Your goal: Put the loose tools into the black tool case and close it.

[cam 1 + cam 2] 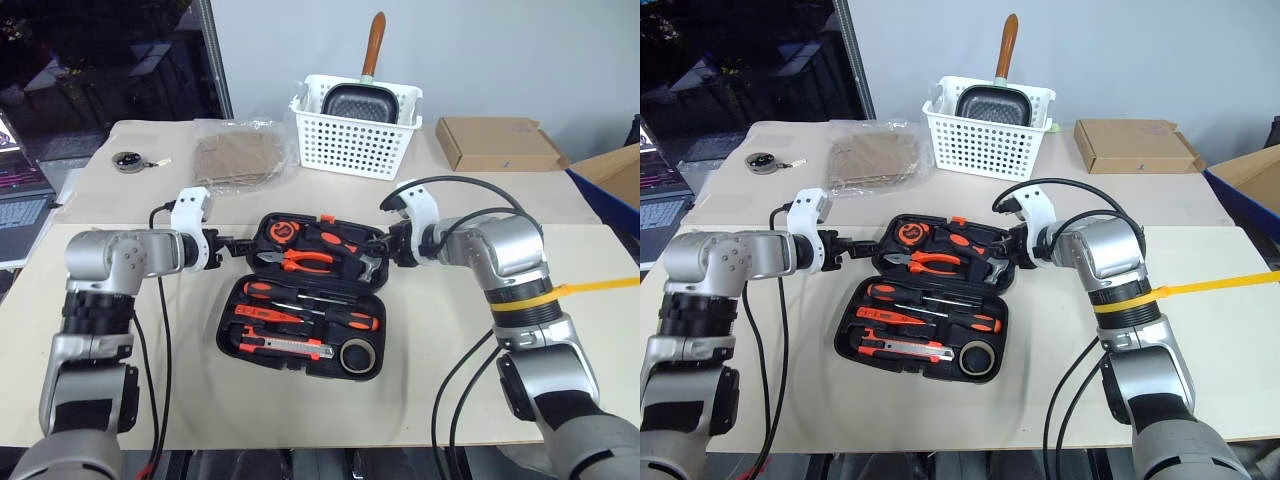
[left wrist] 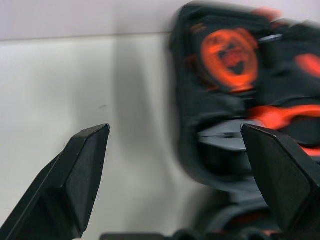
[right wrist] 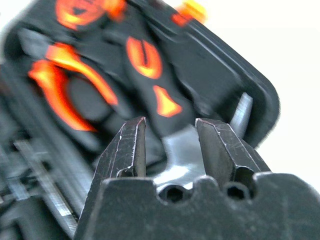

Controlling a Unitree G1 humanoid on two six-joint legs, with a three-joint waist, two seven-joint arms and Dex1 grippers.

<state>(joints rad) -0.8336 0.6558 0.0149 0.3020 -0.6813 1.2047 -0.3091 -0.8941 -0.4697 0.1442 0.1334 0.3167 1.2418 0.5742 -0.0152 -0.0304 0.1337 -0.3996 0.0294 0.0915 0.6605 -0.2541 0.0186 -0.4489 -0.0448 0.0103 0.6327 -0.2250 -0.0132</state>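
A beige table (image 1: 120, 330) carries the open black tool case (image 1: 305, 300) at its middle. Along the far edge stand a white perforated basket (image 1: 350, 140), a clear bag of brown sheets (image 1: 235, 155), a flat cardboard box (image 1: 497, 143) and a small round tape measure (image 1: 128, 160).

White basket (image 1: 352, 140) holds a pan (image 1: 357, 101); cardboard box (image 1: 497, 143) nearby.

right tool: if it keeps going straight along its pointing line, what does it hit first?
Most likely the grey metal hammer head seated at the right end of the open flat black plastic tool case's far half. The right tool, slightly parted, points straight at it at close range. Depth is unclear, so actual contact is uncertain.
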